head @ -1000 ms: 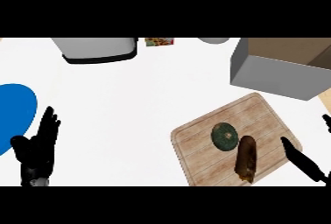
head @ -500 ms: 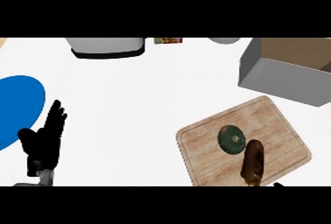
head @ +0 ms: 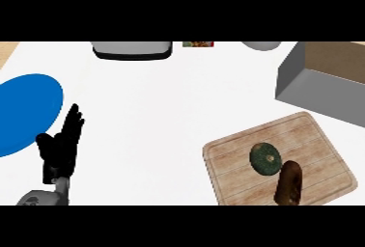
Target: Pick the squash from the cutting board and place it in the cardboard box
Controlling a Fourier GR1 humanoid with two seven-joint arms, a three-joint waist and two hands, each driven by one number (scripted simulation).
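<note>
A dark green round squash [head: 266, 158] lies on the wooden cutting board [head: 235, 154] at the lower right. Just below it on the same board lies a brown elongated loaf-like item [head: 289, 183]. The cardboard box [head: 324, 82] stands open at the upper right, behind the board. My left hand [head: 62, 147] shows at the lower left, open with straight fingers pointing up, far from the board. My right hand shows nowhere in the view.
A blue plate [head: 25, 113] lies at the left edge beside my left hand. A grey and black appliance [head: 133, 49] stands at the back. A pale bowl-like object [head: 261, 45] and a small colourful packet [head: 198, 44] sit along the far edge.
The view has shifted so everything sits further right. My right hand, seen at the right edge a second ago, has left the view. My left hand holds its open pose.
</note>
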